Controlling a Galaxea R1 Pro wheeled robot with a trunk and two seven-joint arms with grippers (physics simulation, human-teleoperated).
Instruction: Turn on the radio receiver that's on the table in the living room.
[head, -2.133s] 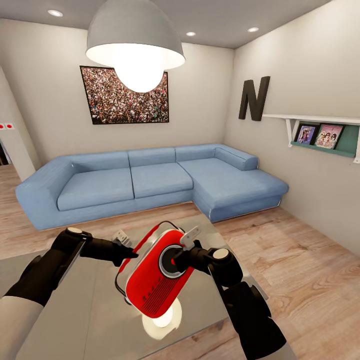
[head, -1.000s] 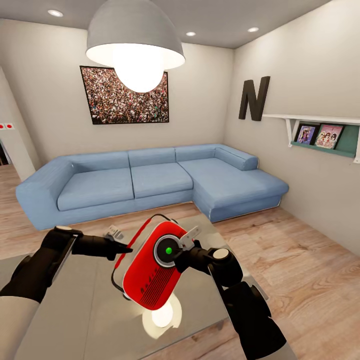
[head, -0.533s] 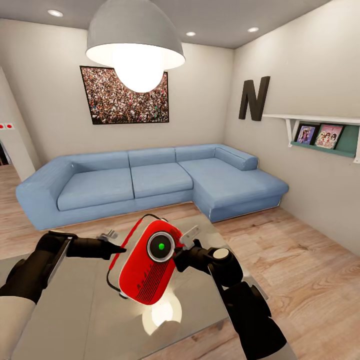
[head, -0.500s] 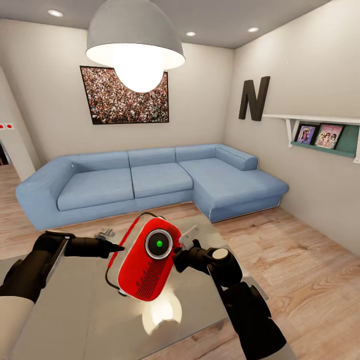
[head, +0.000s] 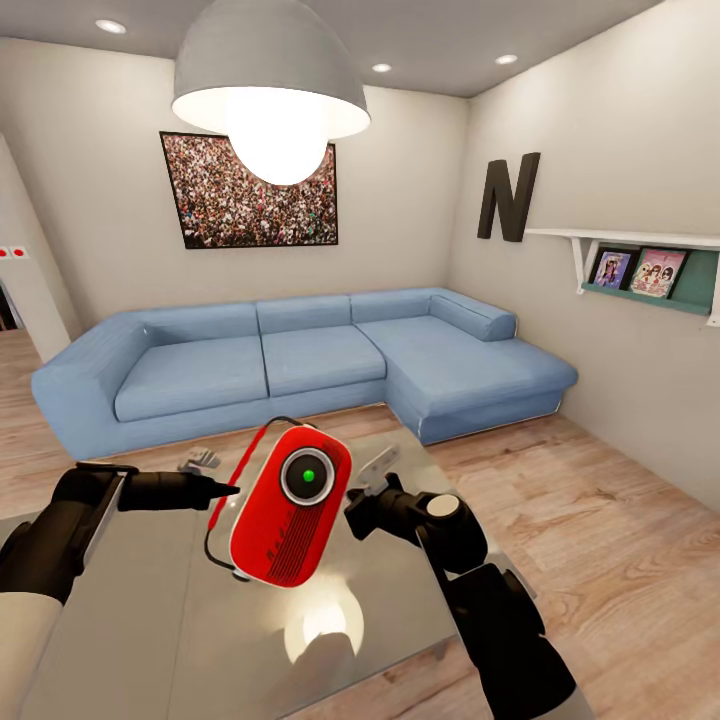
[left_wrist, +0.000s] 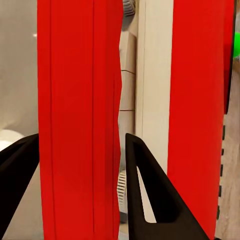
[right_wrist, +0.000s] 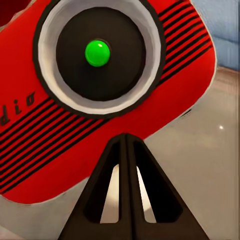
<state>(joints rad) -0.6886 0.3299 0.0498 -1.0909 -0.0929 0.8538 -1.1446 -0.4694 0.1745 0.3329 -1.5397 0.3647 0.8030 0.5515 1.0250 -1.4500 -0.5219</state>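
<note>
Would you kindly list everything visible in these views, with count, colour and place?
radio receiver: 1, red with white sides, green light on its dial, held tilted above the table
table: 1, glossy grey, in front of the sofa
sofa: 1, blue, L-shaped, along the back wall
pendant lamp: 1, white, lit, overhead
crowd picture: 1, dark frame, back wall
letter N: 1, black, side wall
shelf: 1, white and green, holding two pictures, side wall
floor: light wood planks
left hand: 1, black, shut on the radio receiver's handle
right hand: 1, black, fingers together, just off the dial
</note>
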